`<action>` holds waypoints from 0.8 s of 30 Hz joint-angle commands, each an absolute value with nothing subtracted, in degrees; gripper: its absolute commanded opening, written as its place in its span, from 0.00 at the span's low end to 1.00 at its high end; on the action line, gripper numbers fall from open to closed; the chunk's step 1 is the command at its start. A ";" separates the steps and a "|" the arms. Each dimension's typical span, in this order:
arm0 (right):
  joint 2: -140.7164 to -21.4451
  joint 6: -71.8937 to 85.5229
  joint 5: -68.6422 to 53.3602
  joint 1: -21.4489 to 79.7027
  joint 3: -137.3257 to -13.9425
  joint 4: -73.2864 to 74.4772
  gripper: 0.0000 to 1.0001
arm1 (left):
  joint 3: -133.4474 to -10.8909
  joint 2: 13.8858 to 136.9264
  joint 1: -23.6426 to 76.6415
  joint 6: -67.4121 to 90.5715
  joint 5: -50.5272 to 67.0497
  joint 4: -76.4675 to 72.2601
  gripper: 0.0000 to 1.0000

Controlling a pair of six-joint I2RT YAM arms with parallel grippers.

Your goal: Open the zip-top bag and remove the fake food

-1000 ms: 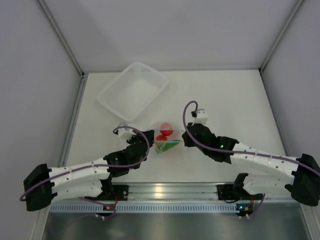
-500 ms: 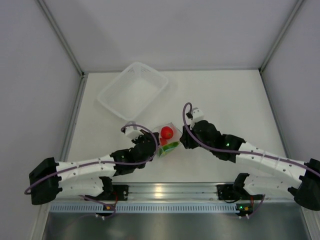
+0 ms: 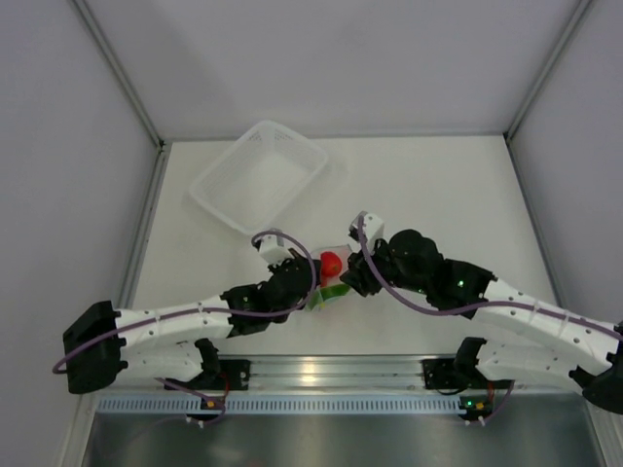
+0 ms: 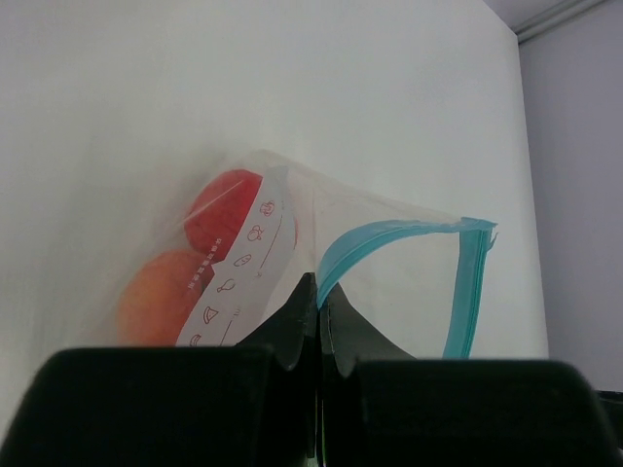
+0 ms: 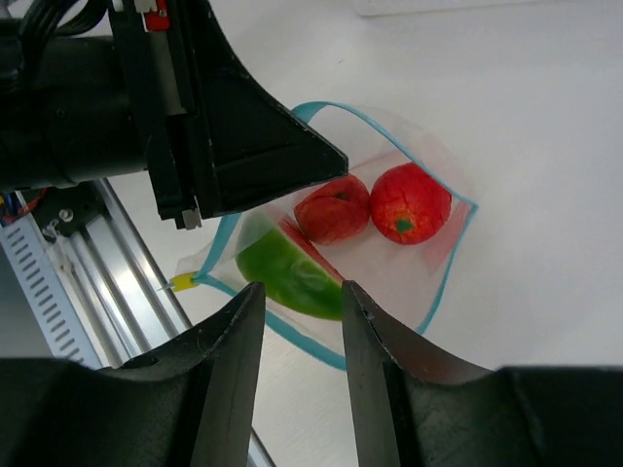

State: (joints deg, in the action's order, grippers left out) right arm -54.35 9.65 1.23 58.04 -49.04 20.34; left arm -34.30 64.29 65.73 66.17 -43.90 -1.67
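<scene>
The zip-top bag (image 3: pixel 329 279) lies on the table between my two grippers, its mouth gaping. My left gripper (image 4: pixel 319 295) is shut on the light blue zip strip (image 4: pixel 389 233) of one lip. It also shows as a black wedge, the left gripper (image 5: pixel 243 146), at the bag (image 5: pixel 389 282). Inside lie the fake food: a watermelon wedge (image 5: pixel 287 268), a peach fruit (image 5: pixel 333 209) and a red tomato (image 5: pixel 411 202). My right gripper (image 5: pixel 300 290) hovers open over the bag's near lip, gripping nothing.
A white mesh-sided basket (image 3: pixel 258 175) stands at the back left of the table. The metal rail (image 3: pixel 321 375) with the arm bases runs along the near edge, close in front of the bag (image 5: pixel 88 282). White walls enclose the table on three sides.
My right gripper has opened and let go of the bag, shifting left over it. My left gripper has moved right, still pinching the zip strip.
</scene>
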 commanded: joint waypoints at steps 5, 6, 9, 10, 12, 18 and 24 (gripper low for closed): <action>-57.22 -2.36 -7.46 59.41 -48.87 13.89 0.39 | -36.74 62.49 65.92 57.41 -35.70 -4.56 0.00; -57.13 -3.50 -8.78 59.50 -47.56 12.58 0.40 | -36.74 61.79 65.74 55.30 -34.47 -5.27 0.00; -57.39 -3.87 -9.06 60.20 -45.45 10.47 0.39 | -36.74 60.91 65.30 53.27 -30.60 -5.62 0.00; -57.48 -3.87 -8.27 60.47 -44.92 9.94 0.39 | -36.83 60.82 65.04 52.91 -29.54 -5.62 0.00; -58.27 -4.13 -4.77 62.48 -43.16 8.18 0.39 | -37.00 60.30 64.43 52.12 -25.68 -5.97 0.00; -60.64 -3.69 -0.36 67.93 -42.10 7.21 0.38 | -36.56 58.71 61.18 54.75 -19.52 -5.98 0.00; -63.45 -2.37 4.03 70.92 -40.96 4.31 0.42 | -36.47 59.06 56.43 56.87 -14.15 -6.33 0.00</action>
State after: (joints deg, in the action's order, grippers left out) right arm -61.54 -2.79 0.30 69.19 -40.86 10.37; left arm -34.89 60.03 58.08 55.77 -18.17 -2.68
